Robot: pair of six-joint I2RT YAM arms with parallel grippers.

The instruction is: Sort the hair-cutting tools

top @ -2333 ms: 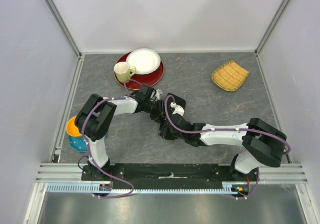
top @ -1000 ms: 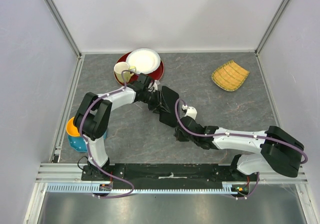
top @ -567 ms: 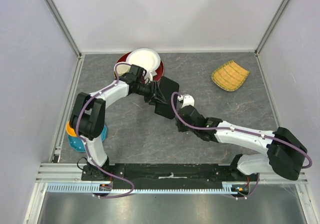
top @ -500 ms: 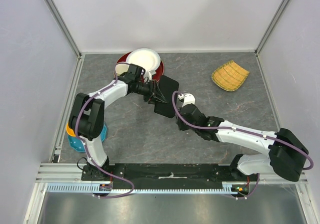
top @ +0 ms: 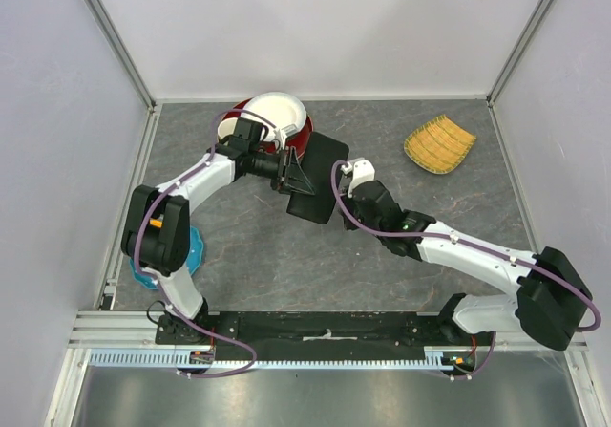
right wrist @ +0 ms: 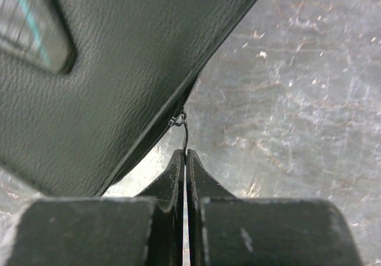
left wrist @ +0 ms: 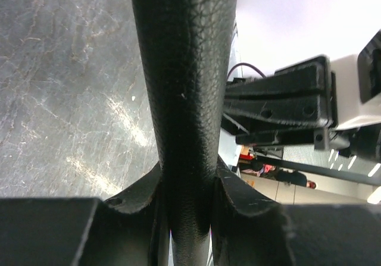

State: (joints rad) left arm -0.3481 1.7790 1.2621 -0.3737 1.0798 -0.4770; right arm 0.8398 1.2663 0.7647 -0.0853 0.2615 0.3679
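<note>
A flat black leather case (top: 318,174) is held above the table between both arms. My left gripper (top: 291,171) is shut on the case's edge (left wrist: 184,99), which fills the gap between the jaws. My right gripper (top: 341,181) is shut on the case's thin metal zipper pull (right wrist: 185,135) at the seam of the case (right wrist: 101,81). The scissors and the two combs are out of view.
A white plate (top: 277,114) on a red plate (top: 298,140) stands at the back left, behind the left wrist. A woven yellow tray (top: 438,143) lies at the back right. A blue bowl (top: 196,252) sits at the left edge by the left arm.
Both arms have lifted the case and carried it back. The right gripper has swung further right along the case's edge. The cup and orange bowl are now partly hidden.
</note>
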